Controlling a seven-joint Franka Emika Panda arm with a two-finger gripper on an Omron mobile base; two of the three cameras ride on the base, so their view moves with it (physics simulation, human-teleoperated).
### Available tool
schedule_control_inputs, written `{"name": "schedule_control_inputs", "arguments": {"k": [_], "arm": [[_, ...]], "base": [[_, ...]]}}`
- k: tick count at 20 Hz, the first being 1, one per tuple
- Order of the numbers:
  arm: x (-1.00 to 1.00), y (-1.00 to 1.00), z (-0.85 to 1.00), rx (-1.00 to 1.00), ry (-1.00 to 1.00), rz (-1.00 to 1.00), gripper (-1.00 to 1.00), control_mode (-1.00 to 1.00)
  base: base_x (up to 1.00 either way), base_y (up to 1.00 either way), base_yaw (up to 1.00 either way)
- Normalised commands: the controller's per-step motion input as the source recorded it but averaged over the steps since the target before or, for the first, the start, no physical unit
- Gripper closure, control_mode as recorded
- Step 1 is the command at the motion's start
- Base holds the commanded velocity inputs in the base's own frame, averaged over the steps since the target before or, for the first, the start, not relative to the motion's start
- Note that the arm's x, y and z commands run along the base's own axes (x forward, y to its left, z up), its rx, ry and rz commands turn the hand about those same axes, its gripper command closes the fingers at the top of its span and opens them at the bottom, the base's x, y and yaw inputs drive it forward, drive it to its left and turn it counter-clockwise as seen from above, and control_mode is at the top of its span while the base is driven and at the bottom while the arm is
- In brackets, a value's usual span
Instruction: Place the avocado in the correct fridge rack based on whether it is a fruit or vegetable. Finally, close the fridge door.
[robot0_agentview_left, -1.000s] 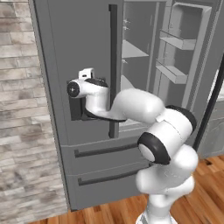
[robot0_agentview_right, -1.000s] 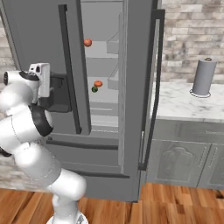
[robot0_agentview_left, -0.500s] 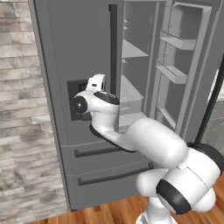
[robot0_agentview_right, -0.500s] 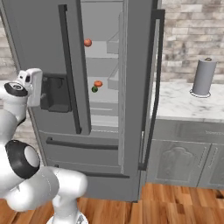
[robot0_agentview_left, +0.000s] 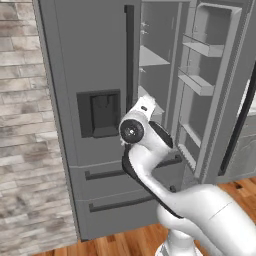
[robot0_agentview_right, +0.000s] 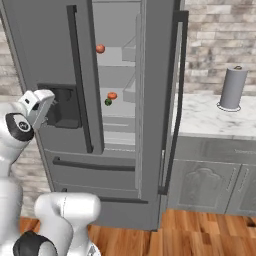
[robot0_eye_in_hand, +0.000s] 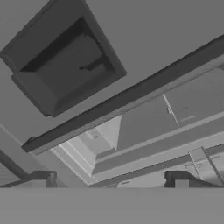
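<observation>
The arm has swung back from the fridge; gripper (robot0_agentview_right: 42, 102) wide open, empty; open door (robot0_agentview_right: 160, 90) lies to its right

The fridge's right door (robot0_agentview_right: 160, 95) stands swung out, leaving a tall opening between it and the closed left door (robot0_agentview_right: 45, 60), whose long dark handle (robot0_agentview_right: 80, 80) runs down along the opening's left edge. Inside, the avocado (robot0_agentview_right: 108, 102) and an orange-red fruit (robot0_agentview_right: 112, 95) sit touching on the fridge rack (robot0_agentview_right: 120, 107) at its left end; another orange-red fruit (robot0_agentview_right: 100, 48) sits on the shelf above. The open door's bins (robot0_agentview_left: 197, 82) jut inward on the right.
</observation>
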Motion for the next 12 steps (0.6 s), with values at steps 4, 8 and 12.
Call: {"name": "schedule_control_inputs", "arguments": {"k": [4,8,12], "arm": [[-1.00,-0.97,0.34,0.46,-0.03,-0.18,-1.00,-1.00],[-1.00,-1.00,0.47,0.44,-0.05,-0.16,-1.00,-1.00],[-1.00,-1.00,0.34,0.45,-0.05,-0.16,-1.00,-1.00]], "base": [[0.00,0.00,0.00],[0.00,0.00,0.00],[0.00,0.00,0.00]]}}
